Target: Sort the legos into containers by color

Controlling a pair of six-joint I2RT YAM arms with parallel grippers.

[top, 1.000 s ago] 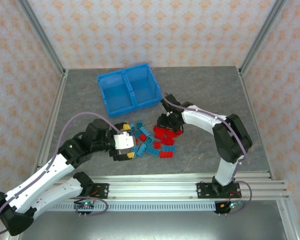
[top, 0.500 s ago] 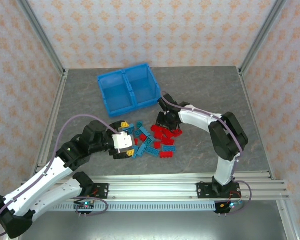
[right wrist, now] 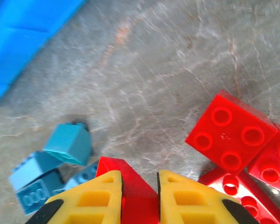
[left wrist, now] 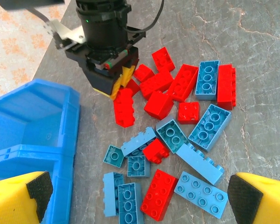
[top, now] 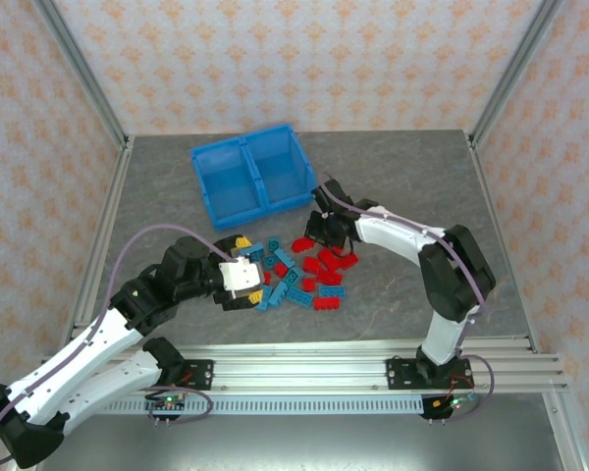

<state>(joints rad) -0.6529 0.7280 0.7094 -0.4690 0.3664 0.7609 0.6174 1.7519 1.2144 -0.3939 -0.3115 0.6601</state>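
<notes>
The right tool [right wrist: 140,179], pinching a red lego brick [right wrist: 139,198], has lifted off the mixed pile [top: 299,280] on the bench [top: 402,177] and edged toward the empty-looking blue bin [top: 226,186], a first drop apparently near, while the left tool [top: 243,282] hovers spread beside the pile.

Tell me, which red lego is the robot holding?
The red brick pinched between the right gripper's yellow fingers; the other red ones lie loose on the table.
</notes>
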